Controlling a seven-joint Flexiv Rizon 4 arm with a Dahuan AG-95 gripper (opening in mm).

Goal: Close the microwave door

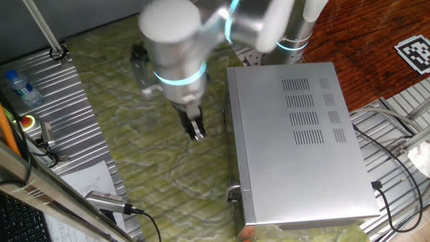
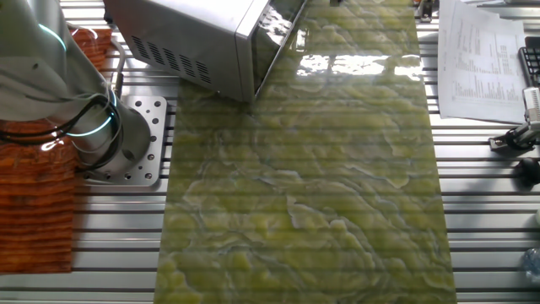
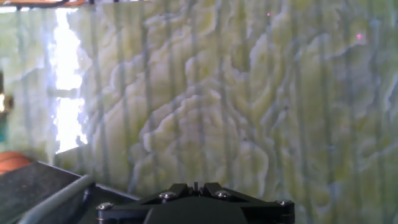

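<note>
The microwave point(image 1: 295, 141) is a large silver-grey box with vent slots on top, standing at the right of the green marbled mat point(image 1: 168, 168). The microwave door point(image 1: 230, 134) shows as a thin edge lying flat along the box's left front, with small latch tabs near its lower end. In the other fixed view the door point(image 2: 278, 38) is glossy and lies against the microwave point(image 2: 186, 34). My gripper point(image 1: 196, 132) hangs over the mat, left of the door and apart from it. Its fingertips point(image 3: 194, 186) sit together with nothing between them.
A water bottle point(image 1: 20, 87), a red button point(image 1: 28, 122), papers point(image 1: 94, 181) and a handheld device point(image 1: 107, 200) lie at the left. Cables point(image 1: 390, 134) trail to the right of the microwave. The arm's base point(image 2: 93, 135) stands by an orange cloth point(image 2: 34, 194).
</note>
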